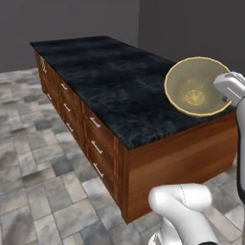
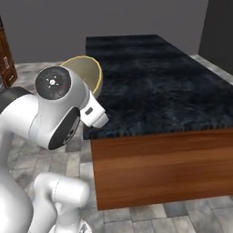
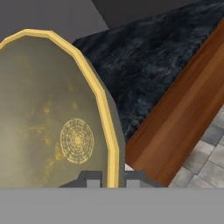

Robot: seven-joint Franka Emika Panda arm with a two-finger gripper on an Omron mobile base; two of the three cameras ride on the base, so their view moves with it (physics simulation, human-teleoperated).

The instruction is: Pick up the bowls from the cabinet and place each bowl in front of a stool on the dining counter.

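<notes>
One olive-beige bowl (image 1: 196,86) with a thin yellow rim hangs tipped on its side above the near end of the dining counter (image 1: 105,72). My gripper (image 3: 111,180) is shut on the bowl's rim, one finger on each side of the wall. In the hand view the bowl (image 3: 52,118) shows its inside, with a round yellow pattern at the bottom. In the left base view my gripper (image 1: 225,97) holds the bowl's right rim. From the right base view the bowl (image 2: 88,73) peeks out behind my arm, beside the black marble dining counter (image 2: 159,77).
The counter's wood side carries drawers with short silver handles (image 1: 95,148). Grey stone tile floor (image 1: 33,158) surrounds it. A strip of reddish-brown wood (image 2: 5,54) shows at the far left; whether it is the cabinet I cannot tell. Grey walls stand behind.
</notes>
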